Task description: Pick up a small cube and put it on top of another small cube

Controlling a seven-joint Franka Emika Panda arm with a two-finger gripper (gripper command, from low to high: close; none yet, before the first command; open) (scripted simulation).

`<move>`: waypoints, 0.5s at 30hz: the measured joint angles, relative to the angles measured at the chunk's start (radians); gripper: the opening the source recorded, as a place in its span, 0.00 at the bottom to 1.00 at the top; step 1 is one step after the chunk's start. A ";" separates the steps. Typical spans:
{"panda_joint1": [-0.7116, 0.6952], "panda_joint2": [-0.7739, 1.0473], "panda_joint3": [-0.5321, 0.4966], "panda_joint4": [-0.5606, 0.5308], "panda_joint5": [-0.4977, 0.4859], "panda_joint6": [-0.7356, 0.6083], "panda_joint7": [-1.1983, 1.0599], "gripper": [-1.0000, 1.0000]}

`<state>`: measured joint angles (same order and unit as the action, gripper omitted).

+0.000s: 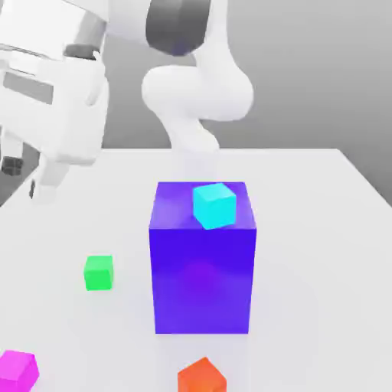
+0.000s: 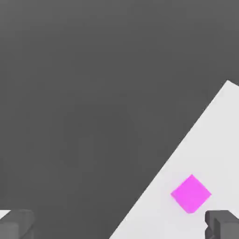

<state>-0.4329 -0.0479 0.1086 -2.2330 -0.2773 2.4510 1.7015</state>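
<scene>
From the hand view I see my gripper (image 2: pixel 119 225) with its two dark fingers (image 2: pixel 17 224) spread wide, one at each side of the frame, and nothing between them; they touch nothing. In the exterior view the hand (image 1: pixel 46 115) hangs high above the white table (image 1: pixel 321 253), well up and to the exterior view's left of the big blue-purple cube (image 1: pixel 202 264).

That big cube is my landmark, standing in the middle of the table. On its top face sits a small cyan cube (image 1: pixel 213 205), turned slightly askew. The small green cube (image 1: pixel 99 272) rests on the table to the exterior view's left of the big cube, well apart from it. An orange cube (image 1: pixel 202 376) lies in front of the big cube, near the lower edge of the exterior view.

The magenta-pink cube (image 1: pixel 17 369) sits on the table far off to the exterior view's left and in front of the big cube, beyond the green cube, with open table between them. In the hand view I see it (image 2: pixel 191 193) as a plain, flat-coloured diamond near the table's edge, close to one finger.
</scene>
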 joint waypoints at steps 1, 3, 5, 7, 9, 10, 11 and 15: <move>-0.015 0.035 -0.006 0.003 -0.002 0.009 0.035 0.50; -0.039 0.103 -0.016 0.008 0.002 0.029 0.101 0.50; -0.052 0.169 -0.026 0.012 0.016 0.050 0.161 0.50; -0.063 0.233 -0.040 0.016 0.041 0.073 0.212 0.50; -0.078 0.295 -0.051 0.019 0.077 0.097 0.256 0.50; -0.087 0.325 -0.056 0.020 0.100 0.109 0.275 0.50; -0.097 0.354 -0.058 0.022 0.125 0.121 0.292 0.50; -0.138 0.474 -0.055 0.034 0.218 0.180 0.341 0.50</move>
<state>-0.5707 0.4263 0.0538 -2.1991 -0.0597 2.6315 2.0425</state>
